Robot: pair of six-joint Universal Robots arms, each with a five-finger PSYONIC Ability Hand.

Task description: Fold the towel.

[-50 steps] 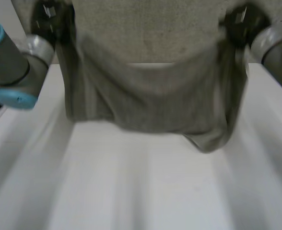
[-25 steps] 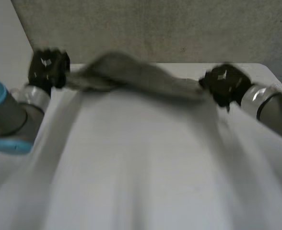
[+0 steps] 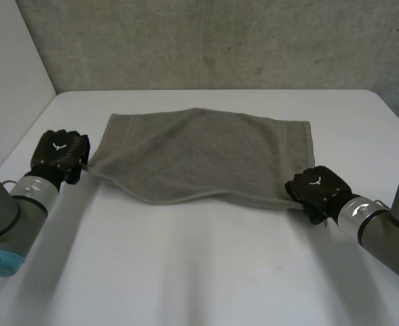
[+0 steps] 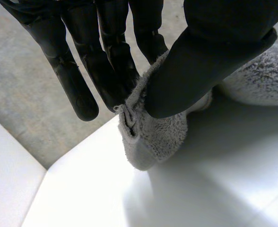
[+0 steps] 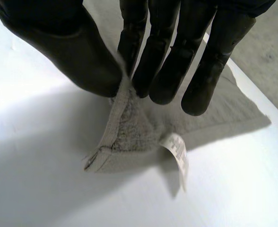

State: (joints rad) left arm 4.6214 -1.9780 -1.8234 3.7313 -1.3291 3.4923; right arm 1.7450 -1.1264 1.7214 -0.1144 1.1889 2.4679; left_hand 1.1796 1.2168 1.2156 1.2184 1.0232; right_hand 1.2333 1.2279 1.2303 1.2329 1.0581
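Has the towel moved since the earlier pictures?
Yes. The towel hung in the air, covering the table's far edge; now it lies spread on the table, on the robot's side of that edge.

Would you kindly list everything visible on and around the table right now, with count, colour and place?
towel: one, grey, spread across the table's middle.
label: one, white, on the towel's corner beside the right hand.
table: one, white, under the towel.
wall: one, grey, behind the table.
left arm: one, grey with light-blue cap, at the table's left.
right arm: one, grey with light-blue cap, at its right.
left hand: one, black, pinching the towel's near left corner.
right hand: one, black, pinching its near right corner.
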